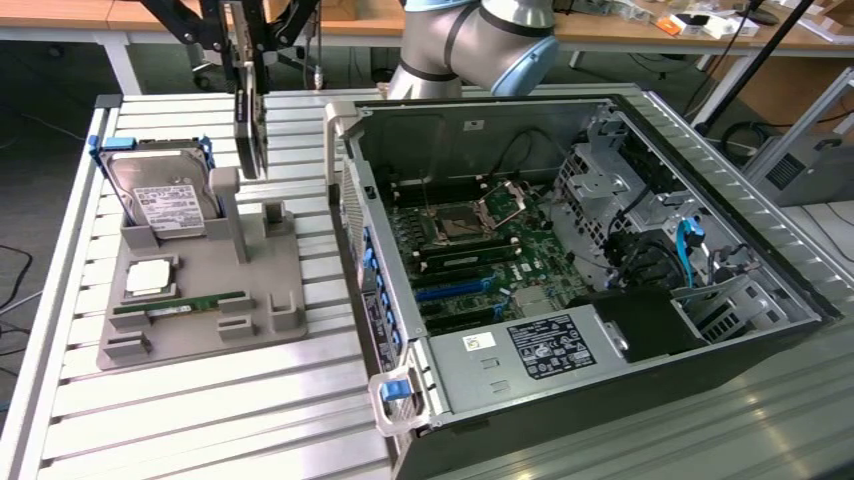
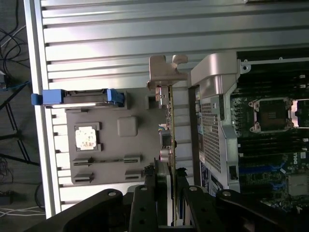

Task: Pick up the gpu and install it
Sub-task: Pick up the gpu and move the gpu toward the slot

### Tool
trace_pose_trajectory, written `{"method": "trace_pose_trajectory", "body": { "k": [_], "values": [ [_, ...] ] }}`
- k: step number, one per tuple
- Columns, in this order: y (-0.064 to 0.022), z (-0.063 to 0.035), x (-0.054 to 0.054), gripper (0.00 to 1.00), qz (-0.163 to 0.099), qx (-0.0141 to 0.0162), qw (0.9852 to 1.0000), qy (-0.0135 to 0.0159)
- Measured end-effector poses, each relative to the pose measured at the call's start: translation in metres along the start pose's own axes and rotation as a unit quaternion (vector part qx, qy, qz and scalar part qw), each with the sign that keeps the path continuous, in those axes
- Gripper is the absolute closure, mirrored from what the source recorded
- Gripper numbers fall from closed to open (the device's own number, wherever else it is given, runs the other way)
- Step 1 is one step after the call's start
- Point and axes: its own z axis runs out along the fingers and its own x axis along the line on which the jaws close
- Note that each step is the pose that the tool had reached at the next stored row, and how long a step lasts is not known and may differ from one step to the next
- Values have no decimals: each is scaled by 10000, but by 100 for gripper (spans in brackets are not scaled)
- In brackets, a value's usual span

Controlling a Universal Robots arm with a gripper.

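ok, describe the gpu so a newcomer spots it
On the exterior view's left of the open PC case sits a gray parts holder. The gpu is the thin card standing on edge at its far end, in the gripper. The hard drive leans and the memory stick lies flat; only it stands tall.

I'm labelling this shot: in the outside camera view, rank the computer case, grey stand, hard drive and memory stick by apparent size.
1. Computer case, clearly largest.
2. Grey stand.
3. Hard drive.
4. Memory stick, about as long as the drive but far thinner, so smallest.
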Motion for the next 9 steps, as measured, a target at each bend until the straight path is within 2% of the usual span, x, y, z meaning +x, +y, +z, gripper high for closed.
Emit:
{"method": "trace_pose_trajectory", "body": {
  "k": [9],
  "values": [
    [-4,0,-10,73,-1,14,10000,-1]
  ]
}}
